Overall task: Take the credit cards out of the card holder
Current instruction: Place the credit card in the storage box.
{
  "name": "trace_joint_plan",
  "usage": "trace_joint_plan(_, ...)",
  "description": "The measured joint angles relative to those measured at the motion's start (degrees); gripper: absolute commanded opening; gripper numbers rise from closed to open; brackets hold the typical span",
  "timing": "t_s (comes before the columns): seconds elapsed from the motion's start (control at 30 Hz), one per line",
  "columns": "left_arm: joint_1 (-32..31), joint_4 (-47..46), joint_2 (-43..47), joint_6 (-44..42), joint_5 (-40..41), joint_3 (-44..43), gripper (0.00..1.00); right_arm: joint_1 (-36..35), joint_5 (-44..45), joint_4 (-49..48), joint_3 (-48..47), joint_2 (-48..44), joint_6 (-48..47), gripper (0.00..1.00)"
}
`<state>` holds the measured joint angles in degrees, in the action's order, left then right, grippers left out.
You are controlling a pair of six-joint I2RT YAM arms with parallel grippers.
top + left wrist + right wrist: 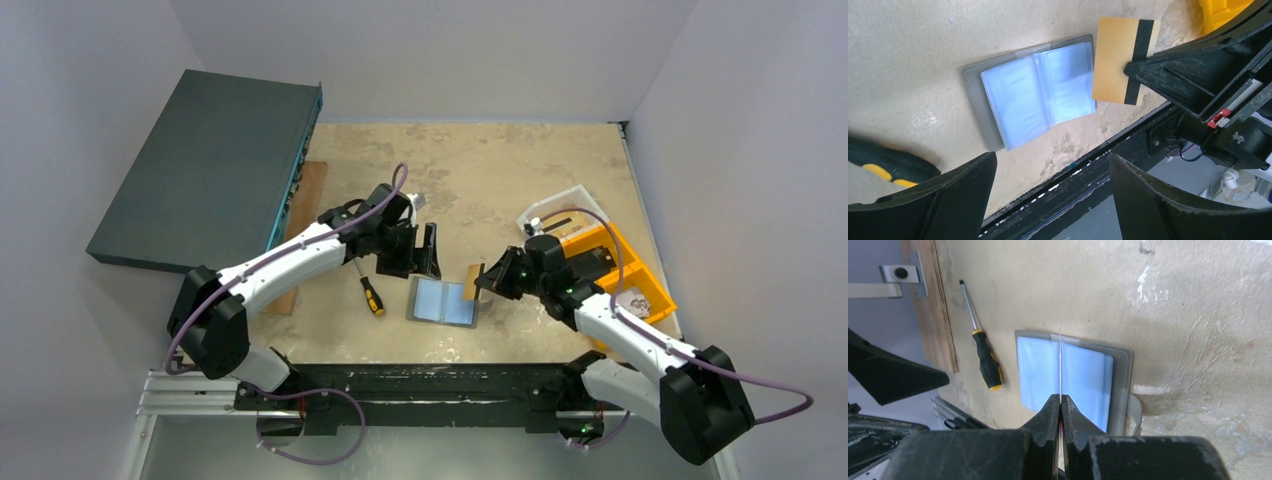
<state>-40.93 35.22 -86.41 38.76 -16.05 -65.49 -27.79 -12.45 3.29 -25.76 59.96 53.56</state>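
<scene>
The step in hand looks like the pull-out of one card. The right gripper is pinched tight on the long edge of a gold card with a black stripe. The card is clear of the card holder, just off the holder's side nearest those fingertips. In the right wrist view the card shows edge-on, a thin line running straight out from the closed fingertips over the holder's fold.

The holder lies open and flat on the table, pale blue sleeves up. It is below and ahead of both pairs of fingertips, and neither touches it. Its small closing tab sticks out on the side toward the right gripper.

The left gripper hangs over the table with its jaws spread wide and nothing between them. A screwdriver lies just beside its outer finger.

Both arms reach in from the near edge, forearms angled toward each other and wrists tipped down at the holder.

Next, the card probably needs carrying to bare table well apart from the holder and setting down. Glare on the sleeves hides whether more cards remain. If any do, the left fingers are well placed to press the holder flat while the right goes back in.
</scene>
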Motion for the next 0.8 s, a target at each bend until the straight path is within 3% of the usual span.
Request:
trace_joint_plan(0.33, 0.6, 8.0, 5.1, -4.7, 0.3, -2.3, 0.84, 2.3, 10.2, 11.3, -10.2, -3.8, 1.5, 0.0)
trace_joint_plan(0.57, 1.4, 11.0, 6.5, -7.2, -0.7, -2.4, 0.84, 13.3, 16.1, 14.7, -20.8, 1.2, 0.0, 0.0)
trace_joint_plan(0.8, 2.0, 12.5, 6.6, -9.5, -1.1, -2.8, 0.84, 24.3, 16.8, 14.5, -22.9, 8.0, -1.4, 0.0)
